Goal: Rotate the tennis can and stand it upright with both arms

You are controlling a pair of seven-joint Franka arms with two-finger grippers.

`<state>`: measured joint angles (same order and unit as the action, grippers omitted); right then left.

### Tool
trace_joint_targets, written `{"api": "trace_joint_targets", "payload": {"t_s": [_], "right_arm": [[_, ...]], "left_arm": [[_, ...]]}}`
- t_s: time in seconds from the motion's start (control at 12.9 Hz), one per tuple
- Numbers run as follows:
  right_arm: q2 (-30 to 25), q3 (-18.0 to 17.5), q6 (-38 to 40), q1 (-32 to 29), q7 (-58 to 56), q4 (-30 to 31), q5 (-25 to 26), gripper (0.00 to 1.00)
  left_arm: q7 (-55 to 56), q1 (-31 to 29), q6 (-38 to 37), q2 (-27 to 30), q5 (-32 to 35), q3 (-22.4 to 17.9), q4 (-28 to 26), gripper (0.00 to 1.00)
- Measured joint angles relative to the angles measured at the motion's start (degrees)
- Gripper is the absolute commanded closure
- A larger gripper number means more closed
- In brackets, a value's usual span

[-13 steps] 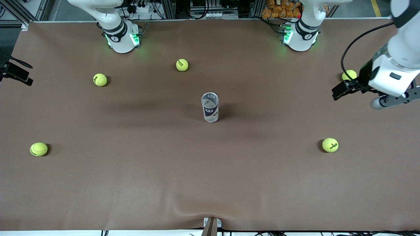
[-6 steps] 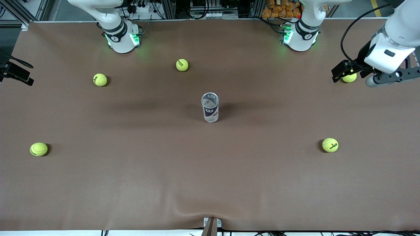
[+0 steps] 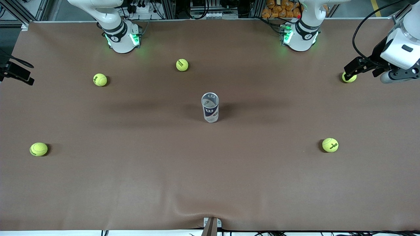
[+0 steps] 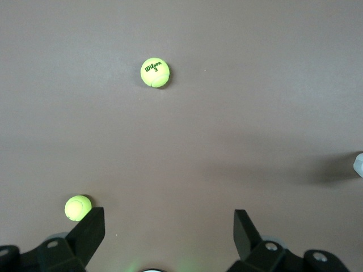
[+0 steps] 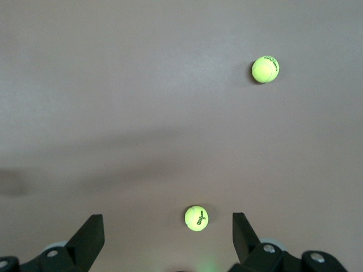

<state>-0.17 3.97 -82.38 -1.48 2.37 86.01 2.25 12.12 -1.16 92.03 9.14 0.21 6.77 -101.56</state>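
The tennis can (image 3: pixel 210 107) stands upright mid-table on the brown table cover (image 3: pixel 210 183), open rim up, dark-blue label w/ white logo facing the front camera. Nothing touches it; both grippers are well apart from it.

Left gripper (image 3: pixel 355 66) is up in the air over the table's left-arm end, high above a tennis ball (image 3: pixel 349 78) that lies there, partly covered by the fingers in the front view. In the left wrist view the left gripper (image 4: pixel 169 226) has its fingers spread wide, holding nothing; that same ball (image 4: pixel 77 207) sits just beside 1 fingertip (image 4: pixel 91 229), and a 2nd ball (image 4: pixel 155 72) lies further out on the bare cover. A sliver of the can (image 4: pixel 358 165) shows at that picture's edge.

Right gripper (image 5: pixel 168 229) shows only in the right wrist view, fingers also spread wide and empty, hanging over the cover w/ 1 ball (image 5: pixel 196 218) between the fingers' line and another ball (image 5: pixel 265 69) further out. In the front view only a dark bit at the right-arm end's edge shows.

5 balls in the front view: 2 toward the left-arm end, 1 of them (image 3: pixel 330 145) nearer to the front camera than the can; 3 toward the right-arm end, of which 1 (image 3: pixel 182 65) and another (image 3: pixel 100 79) lie farther from the camera than the can, and 1 (image 3: pixel 38 149) nearer.
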Motion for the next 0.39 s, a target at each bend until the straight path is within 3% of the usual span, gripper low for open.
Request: {"api": "trace_joint_targets", "payload": {"t_s": [0.39], "right_arm": [[0.00,-0.01,0.19,0.00,0.00,0.00,0.00,0.00]], "left_arm": [[-0.88,-0.01,-0.24,0.79,0.00,-0.02,1.17,0.00]]}}
